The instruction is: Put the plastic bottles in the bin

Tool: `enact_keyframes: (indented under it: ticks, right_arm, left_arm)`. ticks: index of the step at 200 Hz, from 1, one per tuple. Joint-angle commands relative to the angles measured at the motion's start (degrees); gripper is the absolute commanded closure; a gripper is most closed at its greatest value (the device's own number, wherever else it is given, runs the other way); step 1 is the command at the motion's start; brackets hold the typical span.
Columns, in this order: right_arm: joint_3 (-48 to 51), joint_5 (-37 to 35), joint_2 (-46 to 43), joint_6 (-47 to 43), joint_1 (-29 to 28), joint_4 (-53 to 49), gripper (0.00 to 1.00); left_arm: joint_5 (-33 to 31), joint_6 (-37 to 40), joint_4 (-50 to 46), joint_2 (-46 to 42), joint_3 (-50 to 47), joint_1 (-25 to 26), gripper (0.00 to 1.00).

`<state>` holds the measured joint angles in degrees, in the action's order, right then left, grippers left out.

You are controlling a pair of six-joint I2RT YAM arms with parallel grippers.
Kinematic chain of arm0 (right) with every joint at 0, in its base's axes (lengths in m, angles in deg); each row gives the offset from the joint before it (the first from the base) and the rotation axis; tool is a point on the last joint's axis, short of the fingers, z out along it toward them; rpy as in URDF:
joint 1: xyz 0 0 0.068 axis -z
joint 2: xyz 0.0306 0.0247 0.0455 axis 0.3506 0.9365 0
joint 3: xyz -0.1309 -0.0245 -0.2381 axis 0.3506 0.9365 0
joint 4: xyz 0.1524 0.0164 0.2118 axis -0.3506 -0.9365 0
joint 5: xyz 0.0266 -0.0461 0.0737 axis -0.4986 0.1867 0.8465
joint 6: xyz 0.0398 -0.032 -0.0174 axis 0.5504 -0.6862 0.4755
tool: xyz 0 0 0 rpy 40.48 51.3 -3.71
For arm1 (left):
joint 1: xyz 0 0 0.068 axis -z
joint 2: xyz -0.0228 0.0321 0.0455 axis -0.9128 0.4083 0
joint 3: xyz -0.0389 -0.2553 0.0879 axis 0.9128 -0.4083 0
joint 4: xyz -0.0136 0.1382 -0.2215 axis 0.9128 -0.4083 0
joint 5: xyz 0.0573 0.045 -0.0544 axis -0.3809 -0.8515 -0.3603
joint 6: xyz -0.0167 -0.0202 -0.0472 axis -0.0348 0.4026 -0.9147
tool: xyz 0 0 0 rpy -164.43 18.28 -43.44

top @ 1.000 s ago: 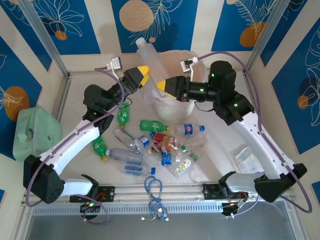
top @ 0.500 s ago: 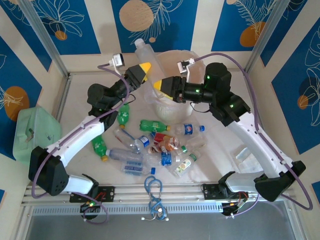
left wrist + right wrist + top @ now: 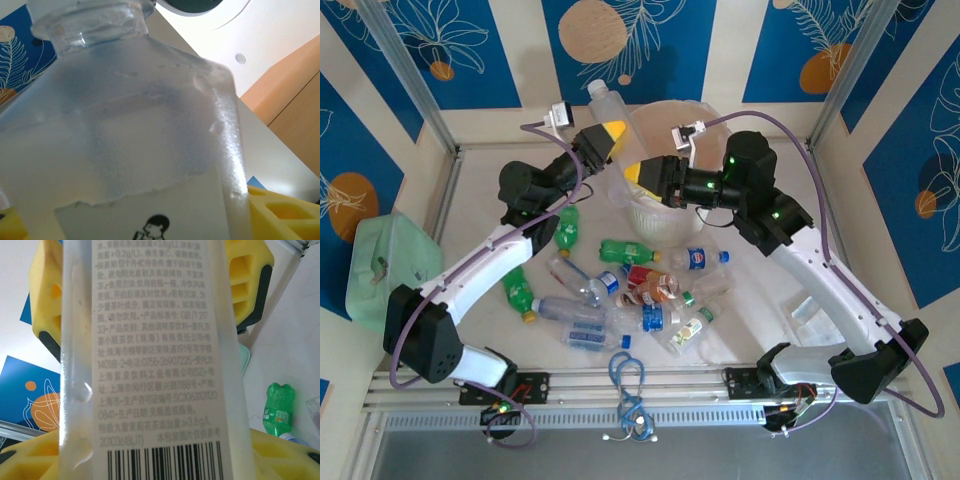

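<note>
Top external: frosted flat-sided bottle (image 3: 617, 112) tight in R claw (image 3: 634, 170); L claw (image 3: 611, 135) grip unclear

bottle 1: large frosted clear plastic bottle (image 3: 617, 112), white label, tilted, cap up-left, at bin's left rim
rest: small clear, green, red-labelled plastic bottles (image 3: 642, 285), lying jumbled before bin
bin: round pinkish-beige lined bucket (image 3: 665, 222), upright

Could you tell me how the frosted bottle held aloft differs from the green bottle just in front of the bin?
The frosted bottle is pale, translucent, the green bottle vivid green. The frosted bottle hangs tilted in the right gripper; the green bottle lies flat on the table. The frosted bottle looks larger than the green one. Neither is in the bin.
</note>
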<state>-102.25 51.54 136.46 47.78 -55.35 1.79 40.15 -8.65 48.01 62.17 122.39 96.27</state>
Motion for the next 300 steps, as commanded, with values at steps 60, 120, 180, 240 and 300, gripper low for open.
enact_keyframes:
  ticks: [60, 120, 180, 240, 300]
  right_arm:
    - [4.3, -2.1, -0.6, 5.3, 0.2, 4.7, 0.47]
    - [6.0, -4.2, -1.2, 6.4, 0.0, 6.0, 0.48]
    - [8.6, -6.1, -2.6, 7.5, 0.1, 8.2, 0.48]
    - [9.8, -6.4, -2.9, 8.3, 0.0, 9.8, 0.48]
    - [9.4, -5.7, -3.3, 7.5, -0.2, 10.5, 0.48]
  left_arm:
    - [0.7, 0.9, 3.2, -2.3, -0.3, -0.4, 0.33]
    - [0.5, 0.6, 3.3, -2.4, -1.0, -0.4, 0.22]
    - [-0.3, 1.4, 3.6, -3.4, -2.0, -0.4, 0.22]
    - [-0.8, 1.5, 3.2, -3.4, -2.1, -0.4, 0.12]
    - [-3.6, 3.8, -5.2, -5.5, -4.6, -1.3, 0.0]
